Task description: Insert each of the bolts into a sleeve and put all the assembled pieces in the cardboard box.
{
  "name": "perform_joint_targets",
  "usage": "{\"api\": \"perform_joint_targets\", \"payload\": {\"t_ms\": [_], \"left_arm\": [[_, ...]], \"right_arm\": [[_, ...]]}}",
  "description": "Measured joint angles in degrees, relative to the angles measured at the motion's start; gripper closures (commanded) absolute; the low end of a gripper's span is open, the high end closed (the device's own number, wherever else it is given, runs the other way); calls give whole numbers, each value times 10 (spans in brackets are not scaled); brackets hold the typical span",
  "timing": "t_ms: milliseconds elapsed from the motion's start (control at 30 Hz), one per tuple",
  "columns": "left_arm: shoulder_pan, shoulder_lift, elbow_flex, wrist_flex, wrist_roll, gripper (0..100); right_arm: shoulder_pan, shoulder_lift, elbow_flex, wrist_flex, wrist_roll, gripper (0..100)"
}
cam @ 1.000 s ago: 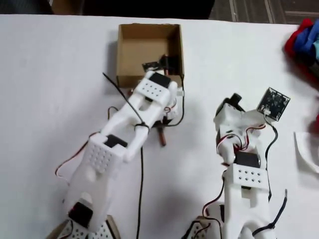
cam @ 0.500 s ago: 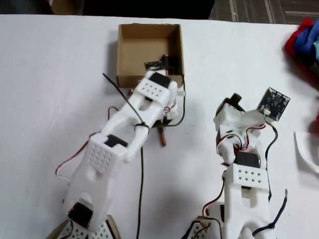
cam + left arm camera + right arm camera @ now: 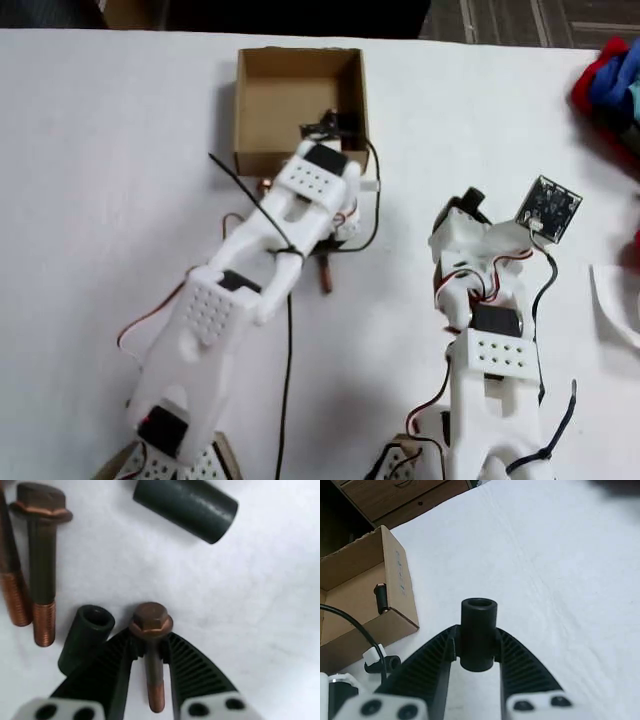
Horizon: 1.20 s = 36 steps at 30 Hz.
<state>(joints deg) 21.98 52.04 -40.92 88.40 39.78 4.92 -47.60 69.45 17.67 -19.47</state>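
High view: cardboard box (image 3: 290, 95) on far side of white desk (image 3: 120, 150). Left arm (image 3: 300, 200) lies stretched to its near wall, with a stray bolt (image 3: 325, 273) on the desk beside it

Left wrist view: left end effector (image 3: 151, 647) pinched on copper bolt (image 3: 151, 621), head outward. Near sleeve (image 3: 86, 636) just beside it. Loose bolt (image 3: 41, 565) and far sleeve (image 3: 186, 507) lie apart

Right wrist view: right end effector (image 3: 478, 642) clamped on held sleeve (image 3: 478, 620), upright, bore showing, with the cardboard box near
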Motion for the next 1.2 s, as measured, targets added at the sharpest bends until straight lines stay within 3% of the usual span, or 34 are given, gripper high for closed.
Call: {"api": "perform_joint_targets", "payload": {"t_ms": [200,467,633,867,1200], "left_arm": [[-16,7,-168,113,-3,976],[-27,8,-280,129,-99,976],[-27,6,-307,129,-135,976],[-7,-56,-287,130,-102,976],[31,-188,-149,130,-97,976]], "right_arm": [[0,0,0,0,0,978],[0,0,5,-14,0,978],[0,0,80,-135,0,978],[0,0,186,-375,0,978],[-4,-1,193,-400,0,978]]}}
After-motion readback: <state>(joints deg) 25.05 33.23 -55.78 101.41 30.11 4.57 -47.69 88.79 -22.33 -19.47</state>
